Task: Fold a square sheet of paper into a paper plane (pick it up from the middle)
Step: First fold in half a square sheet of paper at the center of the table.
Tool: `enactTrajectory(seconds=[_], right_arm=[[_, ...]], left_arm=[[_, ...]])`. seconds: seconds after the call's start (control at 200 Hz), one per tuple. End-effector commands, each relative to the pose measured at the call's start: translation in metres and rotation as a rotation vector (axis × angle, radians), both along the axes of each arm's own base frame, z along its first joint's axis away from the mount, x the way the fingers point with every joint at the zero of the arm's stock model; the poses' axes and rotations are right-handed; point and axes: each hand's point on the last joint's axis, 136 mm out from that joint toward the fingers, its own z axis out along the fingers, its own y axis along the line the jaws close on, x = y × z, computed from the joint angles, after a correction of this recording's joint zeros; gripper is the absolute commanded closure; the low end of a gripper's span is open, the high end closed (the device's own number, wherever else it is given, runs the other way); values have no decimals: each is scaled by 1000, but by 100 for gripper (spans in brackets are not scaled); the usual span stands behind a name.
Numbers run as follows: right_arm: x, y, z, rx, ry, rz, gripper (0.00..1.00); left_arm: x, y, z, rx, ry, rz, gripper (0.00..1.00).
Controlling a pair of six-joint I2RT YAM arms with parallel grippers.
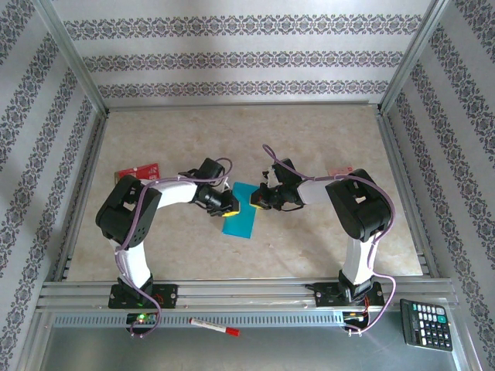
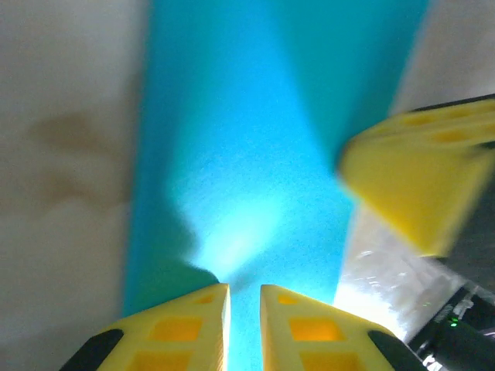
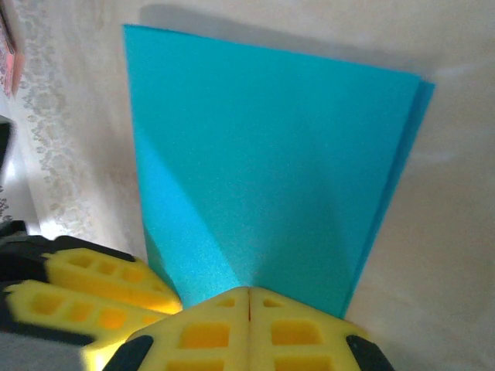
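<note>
The square sheet of paper (image 1: 241, 215) is teal-blue and lies folded into a rectangle in the middle of the table, its two layers slightly offset along one long edge (image 3: 271, 154). My left gripper (image 1: 225, 203) meets it from the left. In the left wrist view its yellow fingertips (image 2: 244, 287) stand a narrow gap apart right over the sheet (image 2: 263, 139), teal showing between them. My right gripper (image 1: 260, 198) comes from the right. Its tips (image 3: 248, 290) are pressed together at the sheet's near edge, and the paper lies flat under them. One right finger (image 2: 418, 178) shows blurred beside the sheet.
A red-and-white card (image 1: 138, 170) lies at the left of the table and another red piece (image 1: 340, 171) behind the right arm. A red marker (image 1: 215, 328) and a calculator (image 1: 427, 323) rest on the front ledge. Metal frame rails (image 1: 232, 287) border the table.
</note>
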Motion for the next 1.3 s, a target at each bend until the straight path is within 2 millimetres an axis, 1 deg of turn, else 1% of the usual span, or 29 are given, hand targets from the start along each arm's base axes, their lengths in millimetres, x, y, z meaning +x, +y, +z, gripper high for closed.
enactTrajectory(seconds=[0.0, 0.065, 0.14, 0.22, 0.305, 0.375, 0.54, 0.62, 0.665, 0.704, 0.839, 0.874, 0.934, 0.994, 1.069, 1.154, 1.214, 1.264, 1.294], right_arm=[[-36, -54, -71, -271, 171, -63, 100], [-37, -55, -71, -270, 173, -64, 100], [-36, -55, -70, -271, 171, -65, 100], [-36, -55, -69, -270, 171, -67, 100], [-35, -54, -67, -267, 167, -66, 100], [-35, -54, -67, -267, 166, -65, 100], [-34, -54, -67, -268, 164, -64, 100], [-34, -54, -68, -267, 167, -63, 100], [-35, -55, -68, -267, 167, -63, 100], [-35, -56, -69, -271, 168, -63, 100], [-36, -56, -68, -270, 166, -65, 100], [-36, -57, -68, -270, 166, -65, 100], [-35, -56, -67, -270, 163, -65, 100], [-36, -56, -67, -269, 164, -65, 100], [-36, -57, -67, -271, 162, -65, 100], [-36, -57, -68, -272, 164, -63, 100], [-36, -57, -68, -273, 164, -64, 100], [-36, -57, -68, -273, 163, -63, 100], [-37, -57, -68, -274, 163, -62, 100]], left_arm=[[-9, 20, -19, 58, 54, 27, 82], [-8, 17, -11, 32, 37, 26, 80], [-3, 8, 11, -27, -9, 28, 79], [-2, 2, 32, -77, -45, 33, 78], [-6, 2, 40, -97, -49, 41, 78], [-13, 5, 34, -90, -30, 44, 78], [-31, 17, 1, -22, 40, 45, 80], [-37, 28, -13, 41, 64, 46, 80], [-39, 32, -14, 57, 64, 46, 80], [-38, 32, -10, 57, 49, 47, 80], [-35, 18, 20, -32, -16, 36, 79], [-36, 15, 25, -47, -25, 29, 79], [-40, 10, 28, -68, -20, 20, 79], [-44, 10, 24, -71, -2, 20, 79], [-50, 14, 14, -50, 22, 23, 79], [-60, 27, -5, 22, 72, 35, 80], [-65, 36, -17, 40, 105, 52, 80], [-68, 41, -23, 35, 127, 75, 80], [-69, 40, -22, 18, 130, 79, 80]])
